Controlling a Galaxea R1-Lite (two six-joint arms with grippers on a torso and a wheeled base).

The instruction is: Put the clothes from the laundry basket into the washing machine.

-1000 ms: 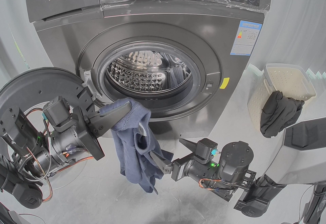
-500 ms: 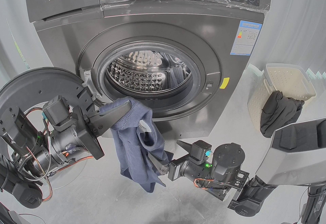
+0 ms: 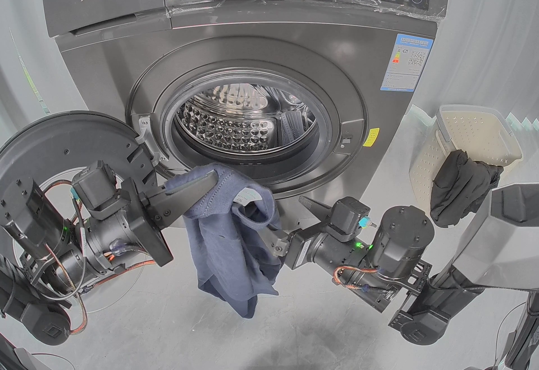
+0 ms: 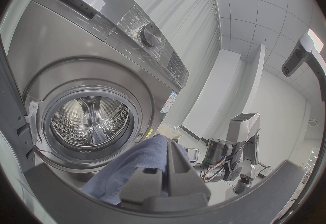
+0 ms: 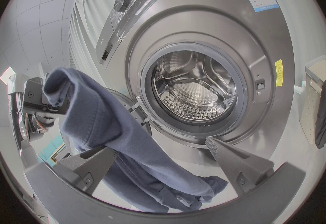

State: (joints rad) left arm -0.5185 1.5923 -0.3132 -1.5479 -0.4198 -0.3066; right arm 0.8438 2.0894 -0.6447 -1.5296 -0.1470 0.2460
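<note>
Pinching the blue garment [image 3: 224, 253] by its top in my left fingers [image 3: 188, 190], I hang it toward six o'clock, my right fingers [image 3: 315, 207] spread around its three-o'clock fold, the open drum [image 3: 244, 118] at twelve.

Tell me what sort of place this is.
Probably a laundry corner in a lab or test room, not a home: a front-loading washing machine with its door open, a laundry basket beside it with a dark garment draped over it, plus pale curtains and an office-style tiled ceiling.

garment [image 3: 224, 245] before washing machine [image 3: 314, 51], basket [image 3: 484, 136] right
</note>
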